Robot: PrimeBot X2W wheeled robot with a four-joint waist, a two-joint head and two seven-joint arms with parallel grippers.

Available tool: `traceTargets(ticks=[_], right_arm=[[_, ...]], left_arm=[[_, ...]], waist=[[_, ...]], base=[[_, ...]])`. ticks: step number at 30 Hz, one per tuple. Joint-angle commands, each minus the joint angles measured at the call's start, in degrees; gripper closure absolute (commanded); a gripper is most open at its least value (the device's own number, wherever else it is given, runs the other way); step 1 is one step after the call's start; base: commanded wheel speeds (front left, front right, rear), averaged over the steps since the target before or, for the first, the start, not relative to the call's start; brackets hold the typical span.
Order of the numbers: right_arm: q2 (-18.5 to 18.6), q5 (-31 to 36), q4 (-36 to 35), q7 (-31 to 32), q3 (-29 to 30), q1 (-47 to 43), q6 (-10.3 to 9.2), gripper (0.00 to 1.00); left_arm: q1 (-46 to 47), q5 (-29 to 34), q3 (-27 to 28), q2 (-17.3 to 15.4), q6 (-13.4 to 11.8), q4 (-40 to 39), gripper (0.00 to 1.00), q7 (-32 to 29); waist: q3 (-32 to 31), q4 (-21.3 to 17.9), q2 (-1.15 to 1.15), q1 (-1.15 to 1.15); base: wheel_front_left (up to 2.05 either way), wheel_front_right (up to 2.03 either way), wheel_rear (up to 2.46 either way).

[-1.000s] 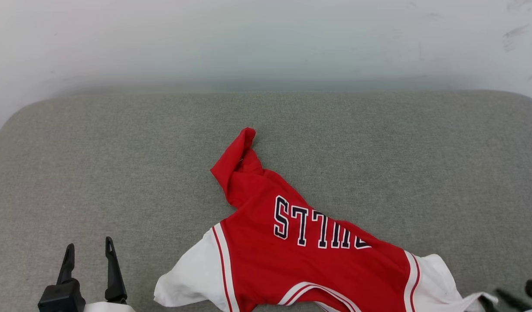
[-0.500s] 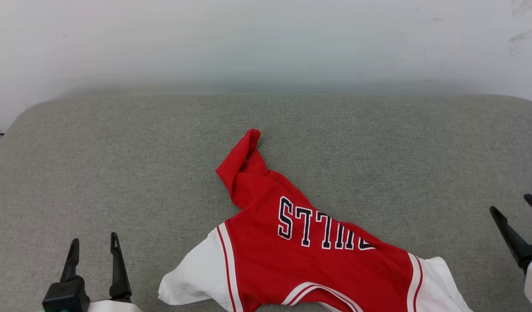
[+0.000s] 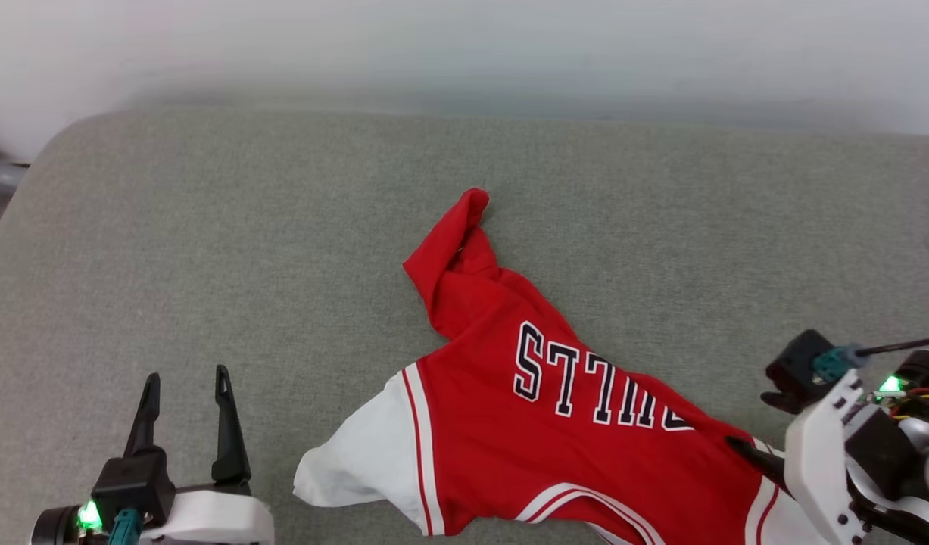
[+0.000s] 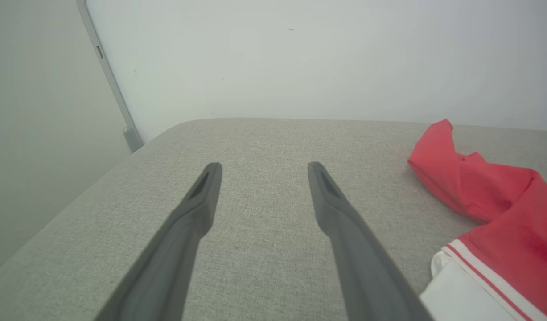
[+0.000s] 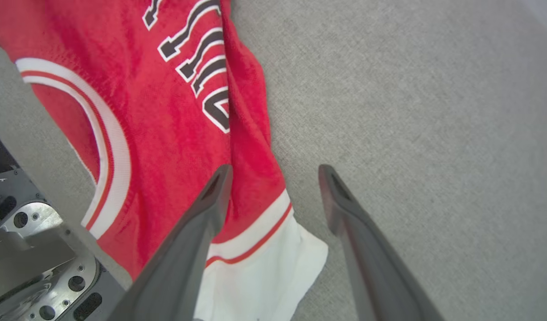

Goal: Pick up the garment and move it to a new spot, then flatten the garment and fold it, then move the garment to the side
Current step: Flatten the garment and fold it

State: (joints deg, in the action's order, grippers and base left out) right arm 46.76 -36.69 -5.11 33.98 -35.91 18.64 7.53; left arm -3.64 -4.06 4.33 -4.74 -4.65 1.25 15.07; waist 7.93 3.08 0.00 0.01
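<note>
The garment (image 3: 494, 454) is a red jersey with white sleeves, lying crumpled on the grey padded surface (image 3: 207, 227) with its black-and-white letters facing up. One red corner (image 3: 464, 227) stands bunched toward the back. My left gripper (image 3: 187, 372) rests open and empty at the lower left, a hand's width from the white left sleeve (image 3: 358, 462). In the left wrist view the garment (image 4: 500, 196) lies to the right of the left gripper (image 4: 264, 166). My right gripper (image 5: 274, 168) hangs open above the garment (image 5: 166, 133) at its right sleeve (image 5: 264, 267), holding nothing. One dark finger (image 3: 744, 448) points at the garment's right edge.
A white wall (image 3: 464, 45) runs behind the padded surface, whose rounded left corner (image 3: 48, 151) drops off. A grey metal frame bar (image 4: 108, 76) stands by that corner. Part of my own base (image 5: 28, 249) shows beside the garment's collar.
My right gripper has opened and let go of the sleeve tip, swung out to the right, then turned back over the right sleeve. The head camera has shifted. The left gripper stays as it was.
</note>
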Motion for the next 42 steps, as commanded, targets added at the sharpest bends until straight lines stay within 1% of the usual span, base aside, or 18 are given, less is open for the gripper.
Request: traceTargets(ticks=[1, 5, 8, 12, 15, 16, 17, 19, 24, 26, 31, 35, 42], right_arm=[[-0.13, -0.86, 1.44, 0.70, -2.82, 2.66, -0.09, 0.00], [-0.61, -2.04, 5.75, 2.24, -11.06, 8.32, -0.09, 0.00], [-1.43, -2.43, 9.69, 2.04, -16.72, 11.58, -0.09, 0.00], [-2.43, -2.58, 14.82, 2.23, -26.67, 13.21, -0.04, 0.00], [-3.55, -4.21, 17.23, 0.43, -31.93, 13.98, 0.07, 0.00], [-3.83, -4.80, 17.57, -0.97, -32.82, 14.62, 0.10, 0.60], [-4.19, -5.07, 17.92, -2.64, -33.14, 15.83, 0.08, 1.00], [-4.14, -5.38, 18.76, -5.61, -33.13, 18.49, 0.00, 1.00], [-2.78, -6.17, 22.08, -12.36, -28.38, 25.26, -0.11, 1.00], [-2.69, -5.85, 23.33, -13.42, -27.70, 26.95, -0.09, 1.00], [-1.39, -5.55, 27.58, -13.12, -27.38, 31.16, -0.10, 1.00], [-2.67, -5.98, 34.05, -14.27, -26.10, 33.05, -0.10, 1.00], [-7.56, -5.25, 44.73, -17.57, -26.03, 33.22, -0.09, 1.00]], left_arm=[[1.20, 0.37, -0.21, 0.23, 0.26, -0.16, 0.00, 0.12], [2.55, 0.46, -0.77, 0.49, 0.45, -0.19, 0.00, 0.12], [3.30, 0.59, -0.98, 0.67, 0.49, -0.16, 0.00, 0.12], [4.11, 0.75, -1.15, 0.86, 0.45, -0.14, 0.00, 0.12], [4.19, 0.82, -1.22, 0.90, 0.51, 0.08, 0.00, 0.12], [4.22, 0.80, -1.14, 0.92, 0.49, 0.11, 0.00, 0.12], [4.21, 0.81, -1.03, 0.95, 0.45, 0.07, 0.00, 0.12], [4.18, 0.90, -1.00, 0.99, 0.51, 0.17, 0.00, 0.12], [4.38, 1.19, -1.23, 1.08, 0.74, 0.44, 0.00, 0.12], [4.48, 1.30, -1.49, 1.13, 0.93, 0.54, 0.00, 0.12], [4.20, 1.40, -1.82, 1.22, 0.90, 0.67, 0.00, 0.12], [4.35, 1.39, -2.21, 1.34, 0.95, 0.59, 0.00, 0.12], [5.25, 1.40, -3.11, 1.50, 0.87, 0.91, 0.00, 0.12]], waist=[[1.52, 1.30, 0.00, -0.01], [3.47, 2.53, 0.00, -0.01], [4.56, 3.14, 0.00, -0.01], [5.36, 3.45, 0.00, -0.01], [5.51, 3.54, 0.00, -0.01], [5.51, 3.48, 0.00, -0.01], [5.47, 3.33, 0.00, -0.01], [5.36, 3.19, 0.00, -0.01], [4.89, 3.37, 0.00, -0.01], [4.70, 3.82, 0.00, -0.01], [4.52, 5.04, 0.00, -0.01], [4.87, 5.81, 0.00, -0.01], [5.62, 6.66, 0.00, -0.01]], base=[[0.00, 0.00, 0.00], [0.00, 0.00, 0.00], [0.00, 0.00, 0.00], [0.00, 0.00, 0.00], [0.00, 0.00, 0.00], [0.00, 0.00, 0.00], [0.00, 0.00, 0.00], [0.00, 0.00, 0.00], [0.00, 0.00, 0.00], [0.00, 0.00, 0.00], [0.00, 0.00, 0.00], [0.00, 0.00, 0.00], [0.00, 0.00, 0.00]])
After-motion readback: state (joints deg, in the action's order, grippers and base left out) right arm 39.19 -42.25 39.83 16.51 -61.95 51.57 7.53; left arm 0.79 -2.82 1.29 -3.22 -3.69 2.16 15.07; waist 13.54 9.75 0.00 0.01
